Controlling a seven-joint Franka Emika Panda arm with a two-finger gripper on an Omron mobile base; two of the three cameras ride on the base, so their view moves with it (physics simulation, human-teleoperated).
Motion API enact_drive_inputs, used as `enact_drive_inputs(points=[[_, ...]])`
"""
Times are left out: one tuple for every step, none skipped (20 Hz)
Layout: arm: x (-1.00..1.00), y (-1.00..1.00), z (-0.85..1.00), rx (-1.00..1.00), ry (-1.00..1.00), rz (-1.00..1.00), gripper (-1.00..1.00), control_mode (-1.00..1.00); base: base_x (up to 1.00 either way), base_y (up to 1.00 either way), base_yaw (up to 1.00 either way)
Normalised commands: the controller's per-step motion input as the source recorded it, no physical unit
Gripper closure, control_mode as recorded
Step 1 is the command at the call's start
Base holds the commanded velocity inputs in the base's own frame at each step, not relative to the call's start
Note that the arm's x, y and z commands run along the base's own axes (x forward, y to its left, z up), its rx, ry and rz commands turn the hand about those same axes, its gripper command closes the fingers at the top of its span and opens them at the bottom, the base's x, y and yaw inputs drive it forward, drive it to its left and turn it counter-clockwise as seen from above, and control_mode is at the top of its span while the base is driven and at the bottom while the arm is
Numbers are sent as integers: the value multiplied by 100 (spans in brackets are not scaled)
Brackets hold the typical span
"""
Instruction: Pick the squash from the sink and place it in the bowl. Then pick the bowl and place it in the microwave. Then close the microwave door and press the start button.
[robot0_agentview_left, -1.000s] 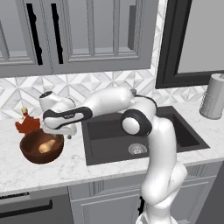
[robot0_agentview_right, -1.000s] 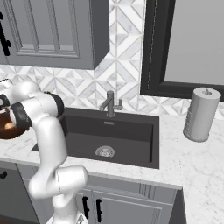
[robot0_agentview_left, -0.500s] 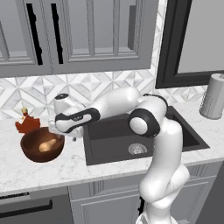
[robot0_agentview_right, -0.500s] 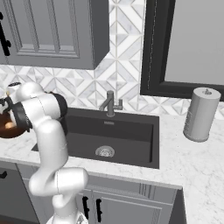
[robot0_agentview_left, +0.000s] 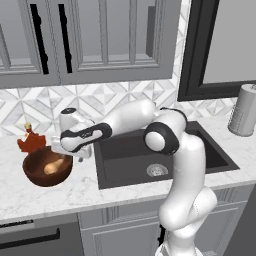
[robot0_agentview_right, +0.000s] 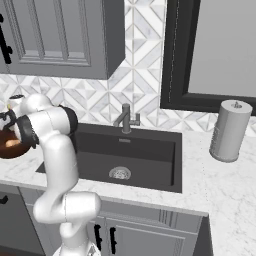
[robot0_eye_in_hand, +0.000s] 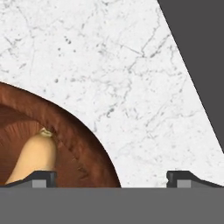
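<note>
The tan squash (robot0_agentview_left: 52, 166) lies inside the dark reddish-brown wooden bowl (robot0_agentview_left: 37, 177) on the marble counter left of the sink (robot0_agentview_left: 130, 167). My gripper (robot0_agentview_left: 66, 152) hangs open and empty just above the bowl's right rim. In the hand view the gripper (robot0_eye_in_hand: 111, 179) straddles that rim: one fingertip (robot0_eye_in_hand: 42, 176) is over the bowl (robot0_eye_in_hand: 83, 144) beside the squash (robot0_eye_in_hand: 33, 159), the other over bare counter. From the right base view the bowl (robot0_agentview_right: 6, 150) peeks out at the left edge behind the arm. The microwave and its door are out of view.
An orange-red maple-leaf-shaped bottle (robot0_agentview_left: 31, 141) stands right behind the bowl. The sink (robot0_agentview_right: 150, 162) has a grey faucet (robot0_agentview_right: 125, 118) at its back and a round drain (robot0_agentview_right: 120, 173). A paper towel roll (robot0_agentview_right: 228, 131) stands on the counter right of it. Grey cabinets hang above.
The hand has shifted slightly near the bowl's right rim, and the elbow has moved slightly right over the sink. The jaws stay open; the squash rests in the bowl.
</note>
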Motion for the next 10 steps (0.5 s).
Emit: enact_drive_inputs(points=[[0,7,0,1,0,3,-100,-100,0,0,0],[0,2,-6,1,0,3,-100,-100,0,0,0],[0,0,-12,1,0,3,-100,-100,0,0,0],[0,0,-20,3,0,3,-100,-100,0,0,0],[0,0,-24,5,0,3,-100,-100,0,0,0],[0,-8,-29,5,-2,4,100,-100,0,0,0],[0,-9,-32,6,-3,4,100,-100,0,0,0],[0,-8,-30,6,-3,3,100,-100,0,0,0],[0,-12,-34,3,0,0,100,-100,0,0,0],[-1,-11,-26,5,0,0,100,-100,0,0,0]])
